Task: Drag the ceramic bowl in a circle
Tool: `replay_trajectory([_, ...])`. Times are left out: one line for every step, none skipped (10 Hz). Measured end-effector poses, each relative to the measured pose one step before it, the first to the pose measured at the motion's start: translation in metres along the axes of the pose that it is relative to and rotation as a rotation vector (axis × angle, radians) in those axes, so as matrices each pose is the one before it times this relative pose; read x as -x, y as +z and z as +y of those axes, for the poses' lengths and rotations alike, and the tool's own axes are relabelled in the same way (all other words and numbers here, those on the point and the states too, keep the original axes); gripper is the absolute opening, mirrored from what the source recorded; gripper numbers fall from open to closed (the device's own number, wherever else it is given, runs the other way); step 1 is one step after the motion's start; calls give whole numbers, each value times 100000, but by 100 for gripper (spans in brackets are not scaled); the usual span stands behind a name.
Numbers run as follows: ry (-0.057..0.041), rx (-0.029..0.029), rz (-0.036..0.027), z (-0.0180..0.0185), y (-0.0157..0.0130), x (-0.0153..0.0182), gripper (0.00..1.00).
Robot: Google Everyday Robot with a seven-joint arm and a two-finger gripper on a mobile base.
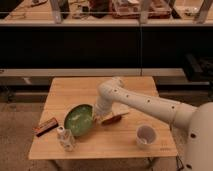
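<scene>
The ceramic bowl [78, 119], round with a mottled green inside and darker rim, sits on the wooden table [105, 142] left of centre, near the front. My gripper [96, 116] is at the bowl's right rim, at the end of the white arm [145, 102] that reaches in from the right. The gripper's tip is hidden behind the arm's wrist and the bowl's edge.
A white cup [145, 136] stands at the front right. A small white patterned bottle [65, 139] stands just in front of the bowl. A brown bar [46, 126] lies at the left edge. A reddish-brown item [113, 119] lies right of the gripper. Dark shelving runs behind.
</scene>
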Motion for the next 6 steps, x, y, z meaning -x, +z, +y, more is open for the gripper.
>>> replay_trajectory([-1652, -1568, -529, -1629, 553, -644, 0])
replay_trajectory([-776, -1272, -203, -1315, 589, -991, 0])
replay_trajectory([549, -1809, 498, -1452, 731, -2322, 0])
replay_trajectory([1895, -1189, 1399, -539, 237, -3298, 0])
replay_trajectory([1428, -506, 1331, -81, -296, -2102, 0])
replay_trajectory([3381, -763, 2126, 359, -676, -3066, 0])
